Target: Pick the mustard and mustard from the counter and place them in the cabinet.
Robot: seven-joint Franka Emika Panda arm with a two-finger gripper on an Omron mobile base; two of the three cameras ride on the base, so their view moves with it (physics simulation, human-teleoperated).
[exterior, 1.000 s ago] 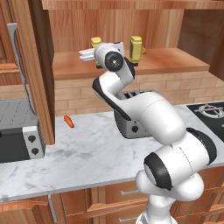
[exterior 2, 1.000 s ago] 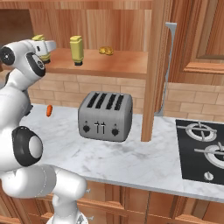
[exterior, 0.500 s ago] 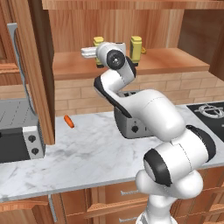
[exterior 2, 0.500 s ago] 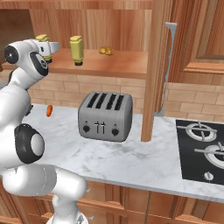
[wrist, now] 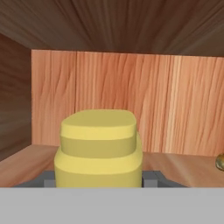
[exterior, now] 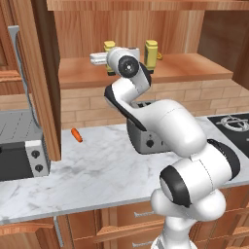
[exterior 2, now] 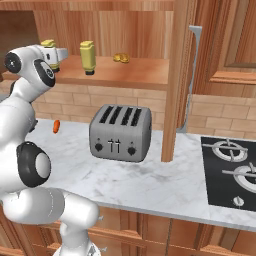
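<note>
- Reddish-brown wooden wall cabinet point(exterior: 194, 73): we note its wide flat shelf open at the front, with a tall door point(exterior: 36, 73) standing open at its left end in the left base view; bare shelf lies to the right of the bottles.
- Small yellow squeeze bottle with darker label, first of two point(wrist: 99, 148): we find it held in the two-finger gripper point(exterior: 99, 59) over the left part of the shelf, its yellow end close before the hand camera.
- Second alike yellow squeeze bottle point(exterior 2: 88, 57): upright on the shelf, near the first and apart from it.
- Low yellow-brown lump point(exterior 2: 120, 58): on the shelf, just right of the second bottle.
- Gripper: fingers wide apart around the first bottle; the dark finger tips point(wrist: 48, 179) flank its body.
- White arm point(exterior: 160, 126): rises from the base and bends over the grey four-slot toaster point(exterior 2: 120, 132), its wrist level with the shelf.
- White-grey marbled counter point(exterior 2: 150, 180): carries the toaster and a small orange carrot point(exterior: 76, 134), well apart.
</note>
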